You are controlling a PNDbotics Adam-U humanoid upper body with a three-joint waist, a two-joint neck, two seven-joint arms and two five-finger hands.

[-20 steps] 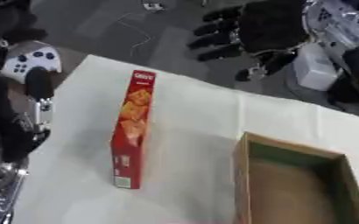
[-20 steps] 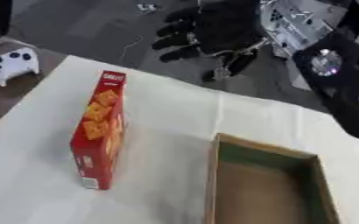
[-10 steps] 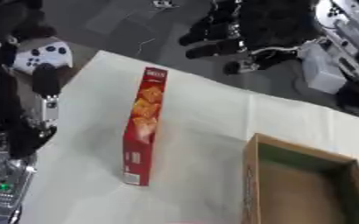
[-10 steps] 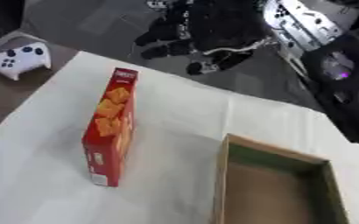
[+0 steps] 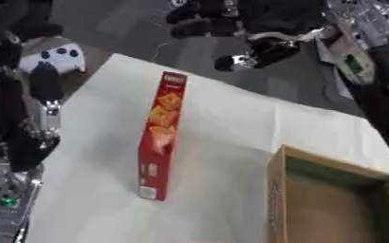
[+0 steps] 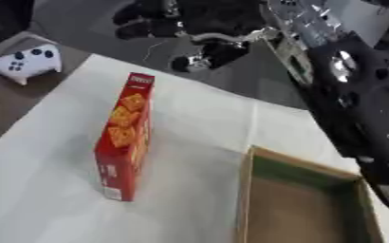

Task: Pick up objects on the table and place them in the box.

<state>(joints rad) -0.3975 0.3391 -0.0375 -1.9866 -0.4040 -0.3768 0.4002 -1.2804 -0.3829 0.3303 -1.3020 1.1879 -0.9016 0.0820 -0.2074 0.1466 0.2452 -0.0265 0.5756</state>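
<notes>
Saw red cracker box [image 6: 125,137] on edge left of cardboard box [image 6: 301,204]. Judged it light, stiff; planned grasping broad faces. Right hand [image 6: 194,21] above, fingers curled, empty.

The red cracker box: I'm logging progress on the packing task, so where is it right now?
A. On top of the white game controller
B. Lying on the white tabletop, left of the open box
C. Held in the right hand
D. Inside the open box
B: the red cracker box rests on the white tabletop, apart from the open box to its right, and the right hand hangs beyond the table's far edge.
</notes>
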